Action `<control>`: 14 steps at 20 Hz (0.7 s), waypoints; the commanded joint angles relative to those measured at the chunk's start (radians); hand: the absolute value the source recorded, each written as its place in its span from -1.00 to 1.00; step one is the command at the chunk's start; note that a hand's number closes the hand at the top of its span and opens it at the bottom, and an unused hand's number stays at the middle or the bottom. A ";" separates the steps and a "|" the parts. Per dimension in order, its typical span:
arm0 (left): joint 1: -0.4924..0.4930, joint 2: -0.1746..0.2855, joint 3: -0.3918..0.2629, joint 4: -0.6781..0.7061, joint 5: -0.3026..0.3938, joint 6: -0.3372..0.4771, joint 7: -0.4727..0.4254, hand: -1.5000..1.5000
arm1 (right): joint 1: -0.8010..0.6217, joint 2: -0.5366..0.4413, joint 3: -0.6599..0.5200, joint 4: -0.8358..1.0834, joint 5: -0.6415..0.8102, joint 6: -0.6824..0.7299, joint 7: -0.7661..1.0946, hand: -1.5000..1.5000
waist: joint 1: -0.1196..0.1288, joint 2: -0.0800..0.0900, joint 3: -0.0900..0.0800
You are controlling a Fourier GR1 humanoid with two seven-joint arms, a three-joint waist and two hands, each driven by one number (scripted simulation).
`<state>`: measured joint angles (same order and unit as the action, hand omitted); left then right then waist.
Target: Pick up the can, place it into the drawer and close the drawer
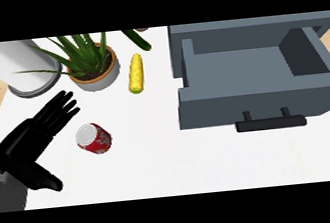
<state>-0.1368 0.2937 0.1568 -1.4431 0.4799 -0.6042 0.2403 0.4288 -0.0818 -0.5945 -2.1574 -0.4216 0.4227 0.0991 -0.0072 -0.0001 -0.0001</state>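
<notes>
While the can [94,139] is sitting on the bench [203,165], well left of the open drawer [220,110], the left hand [32,141] is hovering beside it, fingers straight, holding nothing. Probably light, stiff and slick, it is inviting a wrap around its side.

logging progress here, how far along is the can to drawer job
Done: the drawer already stands open, nothing visible inside. In hand: the left hand is open beside the can, which sits on the counter, not gripped. Left: grasp the can, put it in the drawer, push it shut.
</notes>
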 commanded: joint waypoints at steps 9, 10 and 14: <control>-0.026 -0.010 0.024 0.339 -0.284 -0.029 -0.373 -1.00 | -0.004 0.051 -0.033 -0.042 0.012 0.032 0.041 -1.00 | 0.000 0.001 -0.001; -0.108 0.033 0.059 0.424 -0.236 -0.072 -0.343 -1.00 | -0.010 0.066 -0.030 -0.006 0.023 0.060 0.005 -1.00 | -0.003 0.001 0.000; -0.145 0.042 0.058 0.594 -0.347 -0.050 -0.511 -1.00 | 0.024 0.079 -0.052 -0.047 -0.006 0.084 0.011 -1.00 | -0.007 0.002 -0.001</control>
<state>-0.2371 0.3014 0.1967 -1.0059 0.1935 -0.6330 -0.1523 0.4382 -0.0449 -0.6562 -2.1682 -0.4444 0.4976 0.1160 -0.0116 0.0012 -0.0006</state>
